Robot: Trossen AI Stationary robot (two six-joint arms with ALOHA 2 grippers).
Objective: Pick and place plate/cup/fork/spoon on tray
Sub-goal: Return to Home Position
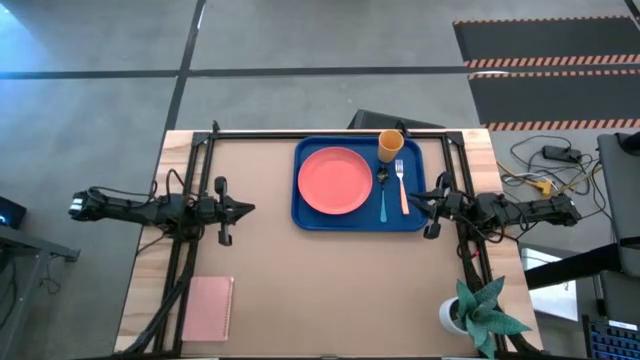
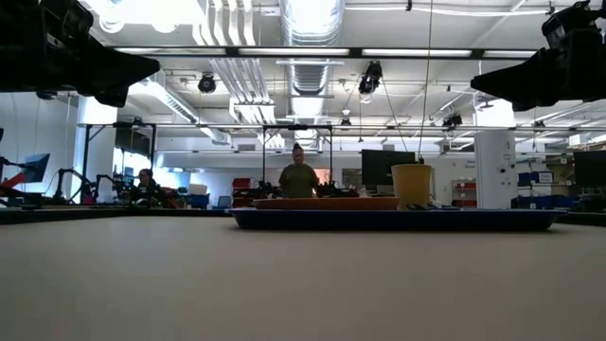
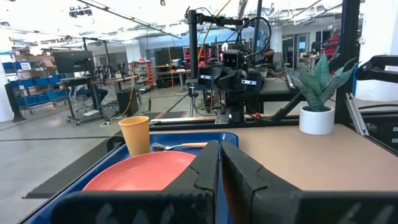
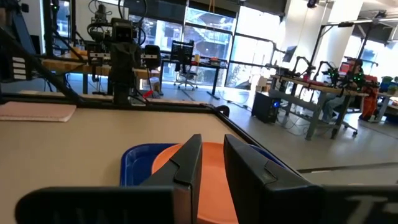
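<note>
While tray (image 1: 305, 215) sits on table (image 1: 330, 290); workshop beyond.

From the low view the fork and spoon cannot be seen behind the rim of the tray (image 2: 393, 220), and the plate (image 2: 327, 203) shows only as a thin edge. In the right wrist view the dark fingers (image 4: 186, 168) hide much of the plate (image 4: 214, 180), and the cup is out of sight. In the high view the potted plant (image 1: 478, 315) at the table's near right corner is cut off by the picture's edge.
</note>
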